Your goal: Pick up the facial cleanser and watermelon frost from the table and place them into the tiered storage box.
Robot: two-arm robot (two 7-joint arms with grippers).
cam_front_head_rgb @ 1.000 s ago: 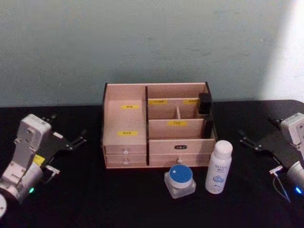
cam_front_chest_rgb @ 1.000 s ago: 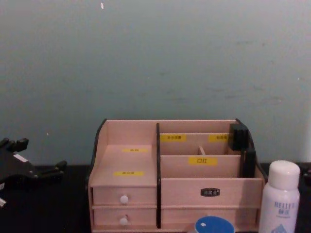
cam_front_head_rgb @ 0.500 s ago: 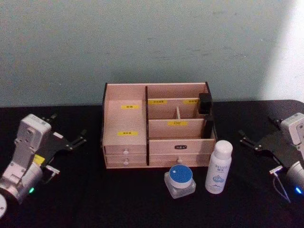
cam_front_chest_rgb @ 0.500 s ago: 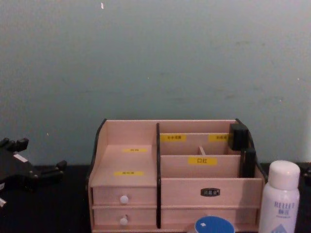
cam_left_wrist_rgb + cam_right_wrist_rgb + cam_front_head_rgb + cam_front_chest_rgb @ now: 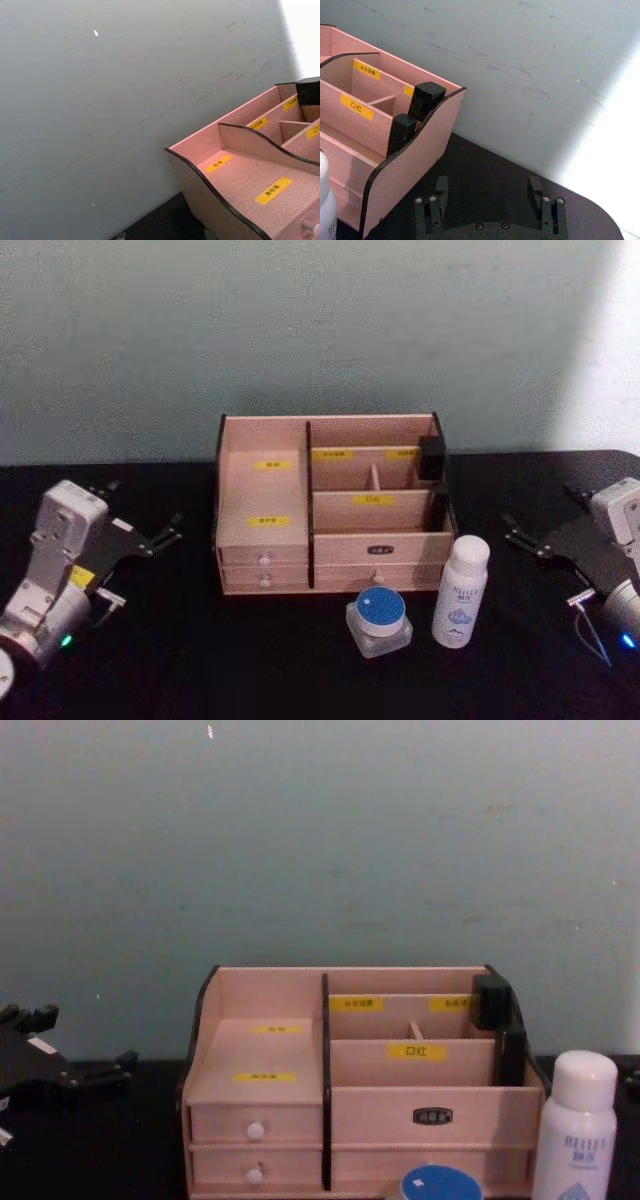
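Room: plain grey-green wall behind a black surface.
Box: the tiered storage box stands in the middle of the surface, open at the top, drawers at the bottom.
Bottle: the facial cleanser stands upright just in front of the box's right corner, near it but apart.
Jar: the watermelon frost sits just left of the bottle, in front of the box, blue lid up.
Left gripper: the left gripper rests far out on the left side, fingers spread, holding nothing.
Right gripper: the right gripper rests far out on the right side, fingers spread, holding nothing; it is the closer one to the bottle.
Step now: nothing is picked up yet, so I think the first reach comes next.
How to do it well: come at the bottle from the right side, keep the fingers wide, and close around its middle so it does not tip.
Watch out: the jar is close to the bottle, so a sloppy reach could bump it.
After the grab: lift straight up, high enough to clear the box's front wall, then lower into an open part.
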